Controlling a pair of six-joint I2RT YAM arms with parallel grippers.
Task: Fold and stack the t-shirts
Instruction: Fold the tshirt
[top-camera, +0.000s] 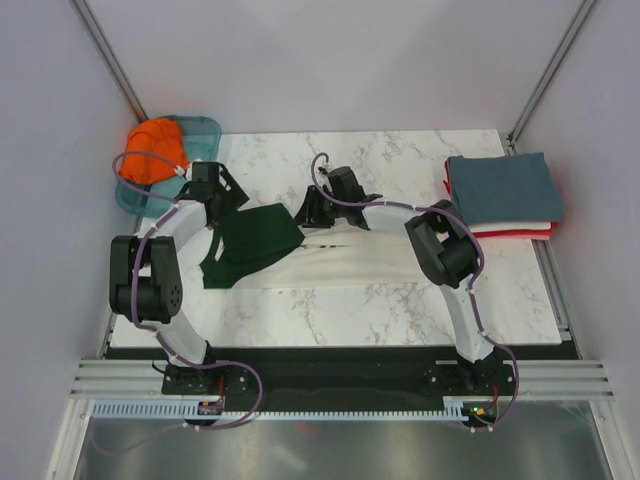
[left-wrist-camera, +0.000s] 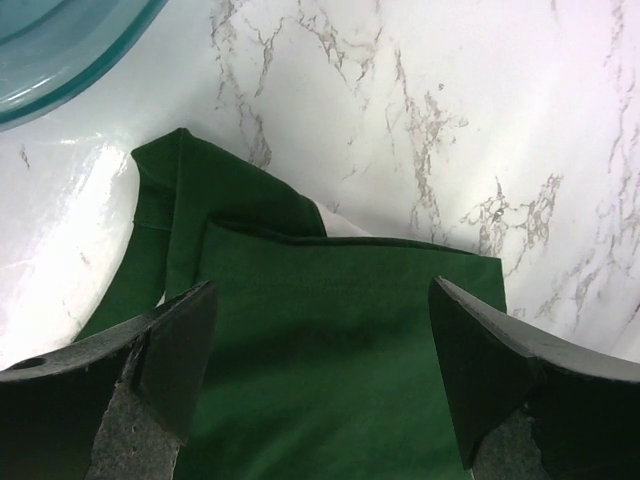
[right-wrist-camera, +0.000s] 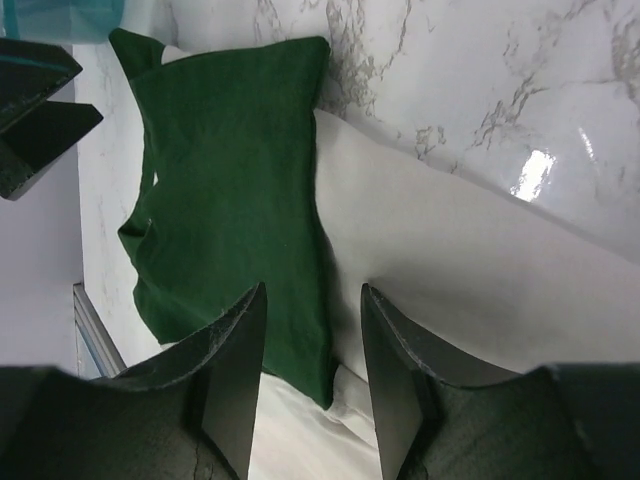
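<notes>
White marble-look table (top-camera: 400, 300), grey veins, glossy top; a bright light reflection (right-wrist-camera: 535, 170) shows on it in the right wrist view. Plain pale grey-lilac walls close in the table: left wall (top-camera: 50, 150), back wall (top-camera: 330, 60), right wall (top-camera: 605, 250). Thin metal poles run up the corners behind the table, left one (top-camera: 110, 55), right one (top-camera: 555, 65). Black strip (top-camera: 330, 358) along the table's near edge, aluminium rails (top-camera: 340, 380) just in front of it. Dull metal sheet (top-camera: 340, 445) below the rails. Even, soft lighting, no hard shadows.
</notes>
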